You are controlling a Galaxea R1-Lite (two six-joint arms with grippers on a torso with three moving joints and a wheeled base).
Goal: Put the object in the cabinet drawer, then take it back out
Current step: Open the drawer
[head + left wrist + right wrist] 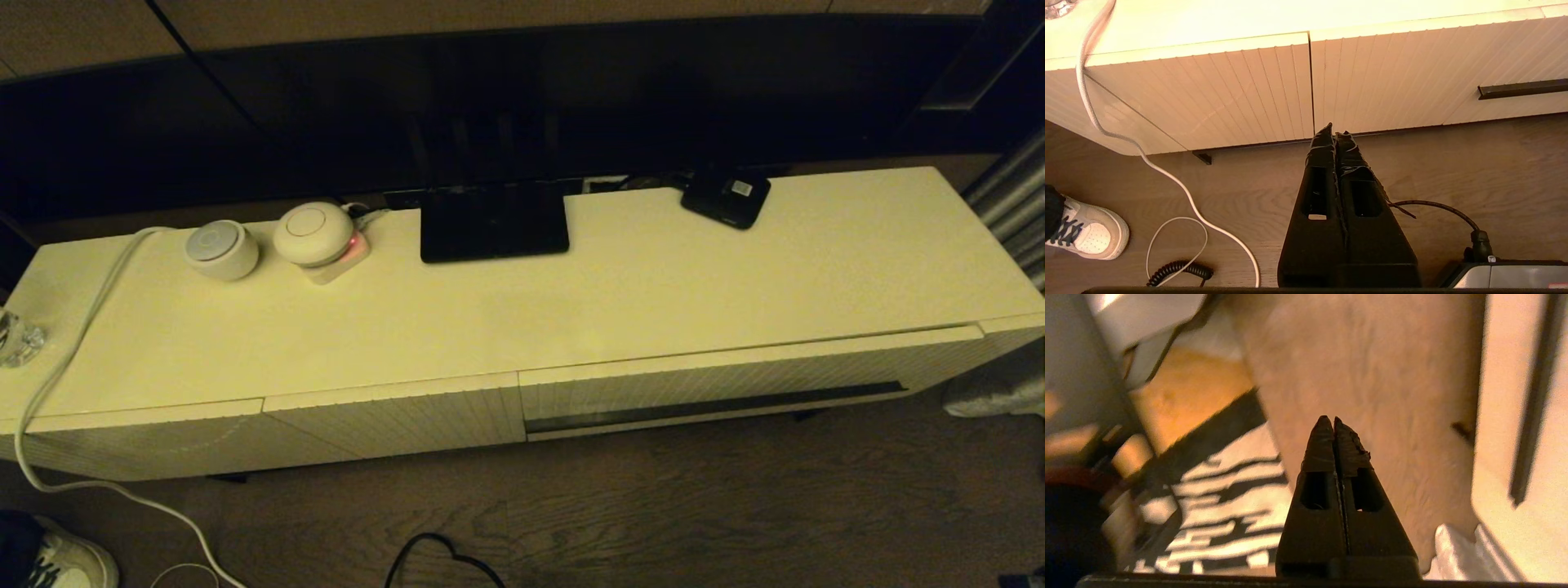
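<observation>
The black umbrella shows in no view. The cabinet drawer (718, 382) is the wide ribbed cream front on the right of the cabinet, with a long dark slot (710, 406) along its lower edge; it sits pushed in. Neither arm appears in the head view. My left gripper (1334, 132) is shut and empty, low over the wooden floor, before the seam between the two panels left of the drawer. My right gripper (1329, 420) is shut and empty above the floor, with the drawer front (1498, 416) to one side.
On the cabinet top (653, 286) stand a flat black box with a white label (727, 198), a black screen foot (494, 222) and two round white devices (220, 249). A white cable (65, 359) hangs off the left end. A shoe (1086, 232) stands on the floor.
</observation>
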